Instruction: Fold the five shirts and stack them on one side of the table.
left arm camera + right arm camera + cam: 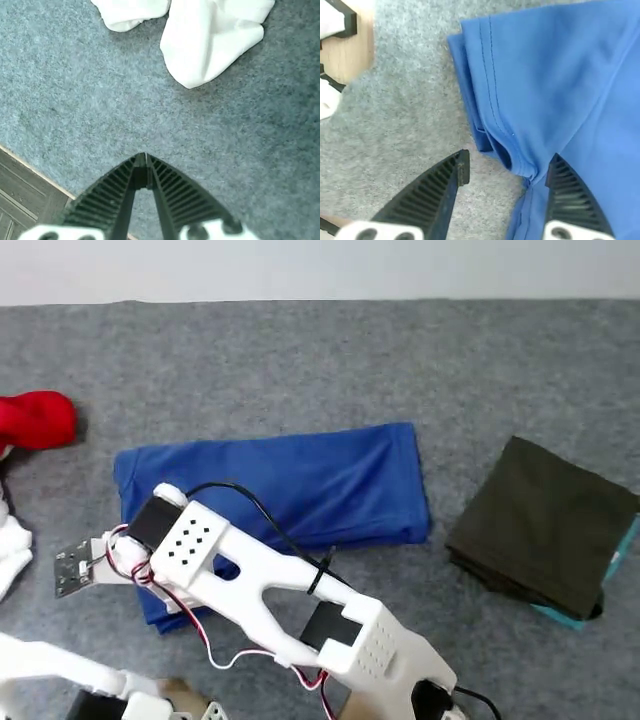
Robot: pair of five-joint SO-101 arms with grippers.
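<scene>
A blue shirt (300, 485), folded into a long band, lies in the middle of the grey mat. My right arm (260, 585) stretches across its near left end. In the right wrist view my right gripper (507, 167) is open, and its fingers straddle a folded, hemmed corner of the blue shirt (555, 90). My left gripper (146, 161) is shut on nothing and hovers over bare mat, a short way from a crumpled white shirt (215, 40). That white shirt (10, 545) sits at the table's left edge, with a red shirt (35, 420) behind it.
At the right, a folded dark olive shirt (545, 525) rests on a teal one (615, 565). The mat's edge and wooden table (20, 200) lie just beside my left gripper. Wood (345, 50) also shows past the mat in the right wrist view.
</scene>
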